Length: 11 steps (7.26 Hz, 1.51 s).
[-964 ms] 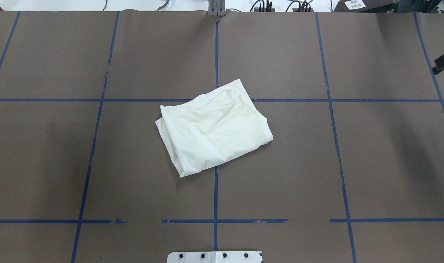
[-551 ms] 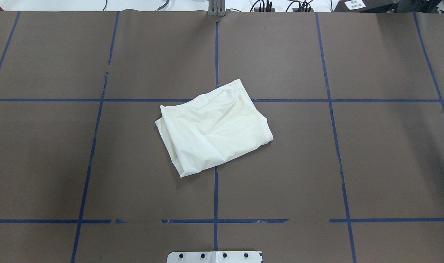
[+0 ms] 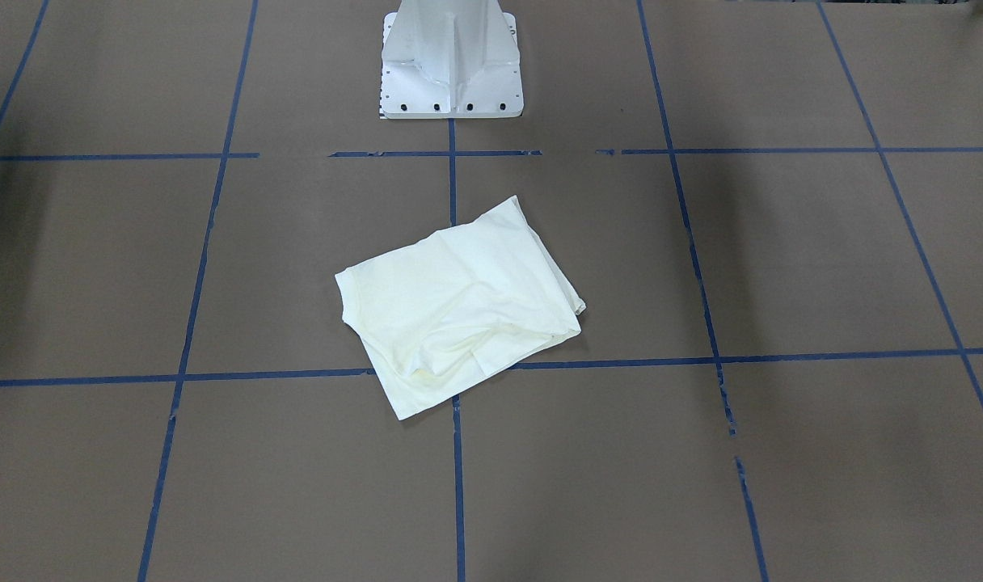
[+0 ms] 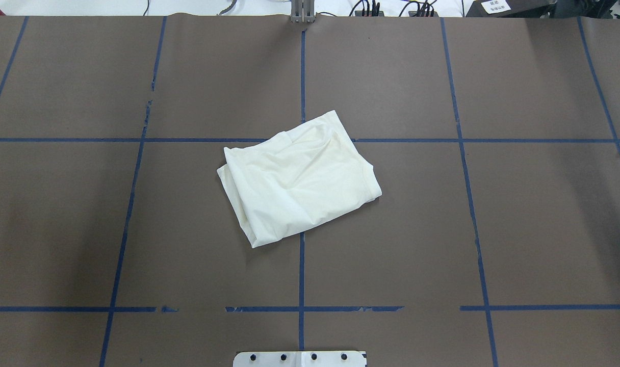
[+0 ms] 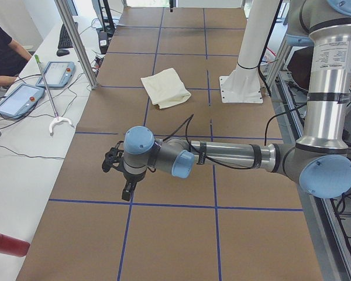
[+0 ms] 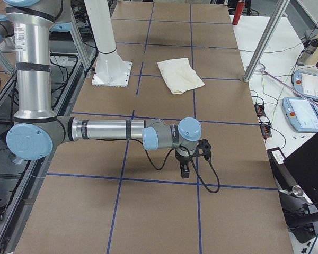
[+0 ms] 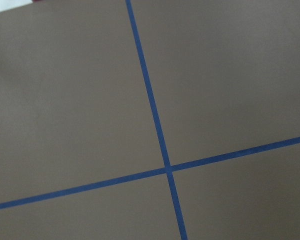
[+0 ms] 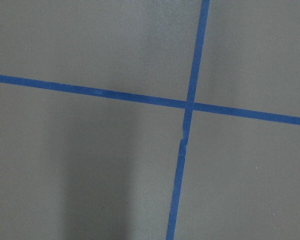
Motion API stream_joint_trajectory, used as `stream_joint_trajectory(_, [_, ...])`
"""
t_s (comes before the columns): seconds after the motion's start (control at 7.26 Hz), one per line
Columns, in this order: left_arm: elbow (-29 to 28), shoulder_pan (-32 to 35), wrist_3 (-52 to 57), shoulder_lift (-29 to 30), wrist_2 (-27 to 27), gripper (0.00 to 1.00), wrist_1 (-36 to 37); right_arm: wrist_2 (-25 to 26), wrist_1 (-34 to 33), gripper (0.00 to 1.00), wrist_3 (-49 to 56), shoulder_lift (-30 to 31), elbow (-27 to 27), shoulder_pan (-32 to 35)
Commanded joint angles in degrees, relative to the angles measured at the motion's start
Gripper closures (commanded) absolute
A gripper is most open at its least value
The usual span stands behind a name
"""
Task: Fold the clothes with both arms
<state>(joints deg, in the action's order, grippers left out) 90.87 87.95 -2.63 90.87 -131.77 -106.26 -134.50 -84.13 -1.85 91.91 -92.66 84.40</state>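
Mid-table, well apart from every edge, the cream T-shirt (image 4: 300,178) lies folded into a soft, wrinkled, skewed rectangle, plain side up. It sits on the matte brown paper table (image 4: 493,229), gridded with blue tape (image 4: 301,275), with paper showing on all sides. Left gripper (image 5: 127,192) hangs toward the left end, right gripper (image 6: 184,170) toward the right end. Claws open or closed: can't tell.

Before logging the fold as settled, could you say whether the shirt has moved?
No. The shirt lies as before, its near edge still meeting the centre tape line at the same spot.
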Motion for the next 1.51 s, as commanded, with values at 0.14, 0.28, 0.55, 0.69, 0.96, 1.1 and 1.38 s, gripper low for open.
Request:
stream_joint_trajectory(0.14, [-1.13,-6.65,-2.47,-0.79,3.10,0.00,0.79,-4.55,0.02,0.00,0.00,1.52,-0.15,4.81])
stream_joint_trajectory(0.28, [-0.96,-6.66,-2.29,-0.79,2.84,0.00,4.01,-4.63,-0.16,0.00,-0.09,1.43,-0.68,5.51])
stream_joint_trajectory(0.55, [-0.17,-6.04,-2.20,-1.31,2.75,0.00,4.66,-3.32,-0.42,0.00,-3.83,1.69,-3.22,6.04])
stream_joint_trajectory(0.69, [-0.16,-5.87,-2.03,-1.40,2.75,0.00,4.57,-2.01,-0.33,0.00,-6.21,1.61,-3.67,5.96])
stream_joint_trajectory(0.96, [-0.51,-4.64,4.89,-1.31,2.75,0.00,6.75,-2.17,-0.33,0.00,-6.41,1.60,-3.58,5.87])
stream_joint_trajectory(1.1, [-0.51,-4.63,4.92,-1.31,2.75,0.00,6.86,-2.17,-0.16,0.00,-6.41,1.61,-3.58,5.87])
stream_joint_trajectory(1.38, [-0.51,-4.63,4.92,-1.31,2.66,0.00,6.95,-2.08,0.02,0.00,-6.41,1.52,-3.49,5.78])
